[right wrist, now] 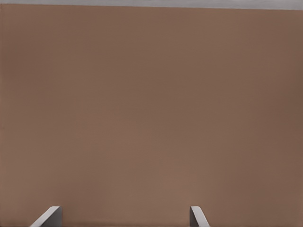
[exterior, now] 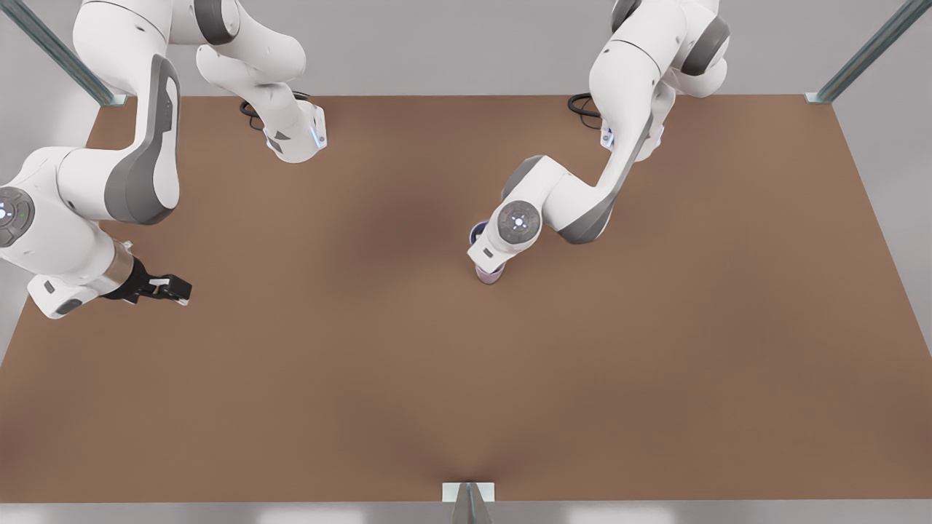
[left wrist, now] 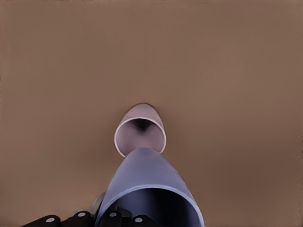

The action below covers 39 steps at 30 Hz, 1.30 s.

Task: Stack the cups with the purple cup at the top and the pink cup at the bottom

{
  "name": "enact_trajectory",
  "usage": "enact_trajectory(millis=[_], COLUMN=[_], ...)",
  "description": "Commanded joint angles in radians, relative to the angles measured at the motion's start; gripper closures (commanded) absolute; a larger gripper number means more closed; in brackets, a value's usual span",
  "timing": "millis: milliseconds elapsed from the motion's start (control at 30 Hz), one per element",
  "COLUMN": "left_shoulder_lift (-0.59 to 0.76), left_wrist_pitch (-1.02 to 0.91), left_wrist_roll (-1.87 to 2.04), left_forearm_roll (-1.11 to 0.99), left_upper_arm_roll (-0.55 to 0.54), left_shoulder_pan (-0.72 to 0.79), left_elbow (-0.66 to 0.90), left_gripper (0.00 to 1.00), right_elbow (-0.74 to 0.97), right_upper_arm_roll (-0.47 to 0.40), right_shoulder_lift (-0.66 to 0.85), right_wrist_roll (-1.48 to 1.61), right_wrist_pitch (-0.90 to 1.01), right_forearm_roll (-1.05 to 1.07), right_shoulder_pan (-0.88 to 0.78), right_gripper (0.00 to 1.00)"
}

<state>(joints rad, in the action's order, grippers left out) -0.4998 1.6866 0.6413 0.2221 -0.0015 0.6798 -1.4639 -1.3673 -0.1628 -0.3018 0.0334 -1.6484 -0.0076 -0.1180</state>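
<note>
- Standing upright on the brown table [exterior: 655, 349] near its middle, the pink cup [left wrist: 140, 136] has its open mouth up; in the front view its base [exterior: 489, 274] peeks out below the arm's wrist.
- Held above and just beside it, the purple cup [left wrist: 147, 189] is lifted clear of the pink one, its rim [exterior: 477, 231] showing at the wrist's left edge in the front view.
- The left gripper [left wrist: 94, 220] is closed on the purple cup's wall; its arm, on the front view's right, covers most of both cups.
- The right gripper [exterior: 175, 290] waits at the front view's left, well apart from the cups, fingers [right wrist: 47, 216] spread wide with nothing between them.
- Grey walls and metal struts [exterior: 866, 51] border the table.
</note>
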Motion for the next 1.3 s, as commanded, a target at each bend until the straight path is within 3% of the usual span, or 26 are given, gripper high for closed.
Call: enact_trajectory(millis=[0,1267], left_shoulder_lift=[0.001,-0.040], left_wrist_pitch=[0.045,0.146], left_wrist_roll=[0.274,0.270], left_forearm_roll=[-0.010,-0.026], left_upper_arm_roll=[0.000,-0.008], left_shoulder_pan=[-0.003,0.003], left_elbow=[-0.001,-0.073], left_gripper=[0.79,0.79], right_elbow=[0.001,-0.001], right_upper_arm_roll=[-0.001,0.000], right_shoulder_lift=[0.001,0.000], right_wrist_roll=[0.091,0.091], right_wrist_pitch=[-0.008,-0.016], right_forearm_roll=[0.001,0.008], right_shoulder_pan=[0.000,0.000], right_gripper=[0.00,0.00])
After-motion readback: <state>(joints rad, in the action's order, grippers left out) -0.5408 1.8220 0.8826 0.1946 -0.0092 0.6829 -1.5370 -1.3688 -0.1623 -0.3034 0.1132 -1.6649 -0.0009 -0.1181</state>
